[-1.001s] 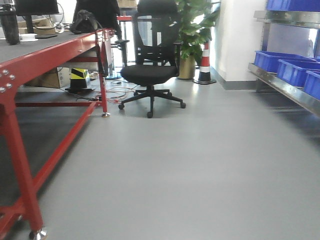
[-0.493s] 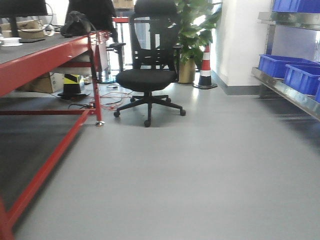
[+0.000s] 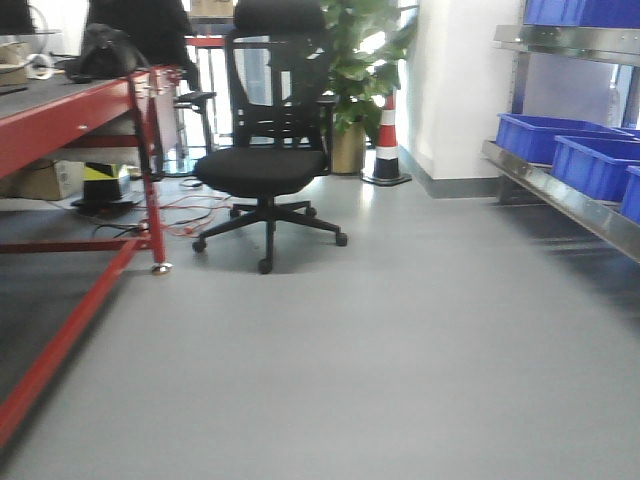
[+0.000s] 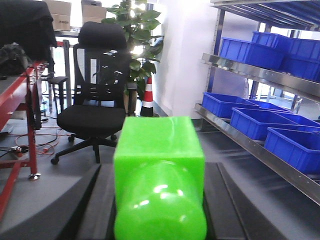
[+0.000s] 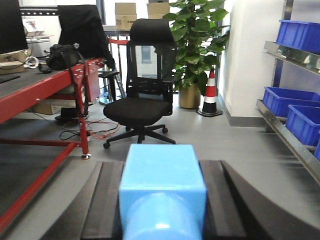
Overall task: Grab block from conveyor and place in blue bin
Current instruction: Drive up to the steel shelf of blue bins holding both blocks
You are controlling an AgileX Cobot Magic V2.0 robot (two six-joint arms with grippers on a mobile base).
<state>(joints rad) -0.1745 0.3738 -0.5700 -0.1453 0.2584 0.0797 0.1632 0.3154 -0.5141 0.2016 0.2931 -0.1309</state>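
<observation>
Your left gripper (image 4: 159, 167) is clamped on a bright green block (image 4: 159, 145), which fills the gap between the two dark fingers (image 4: 95, 200) in the left wrist view. Your right gripper (image 5: 162, 165) grips a light blue block (image 5: 162, 187) the same way, a dark finger (image 5: 102, 200) against each side. Both blocks are off the belt and held above the grey floor (image 3: 400, 340). The conveyor (image 3: 60, 115) runs along your 9 to 10 o'clock, with its red frame and legs plain in the front view and a strip of dark belt showing in the right wrist view. A black bag (image 3: 105, 50) sits on its far end. The blue bins (image 3: 545, 140) stand in a row at your 2 to 3 o'clock on a steel shelf (image 3: 560, 190), with more bins on the tier above, well apart from both blocks. Between the conveyor and the shelf, near 12 o'clock, is a black office chair (image 3: 262, 165). Behind it are a leafy potted plant (image 3: 350, 60) and a red-and-white cone (image 3: 386, 140) by the white wall. A yellow-and-black striped object (image 3: 100, 172) lies under the conveyor beside loose cables. Cardboard boxes (image 5: 125, 9) sit at the back of the room, and any print on them is too small to read.
</observation>
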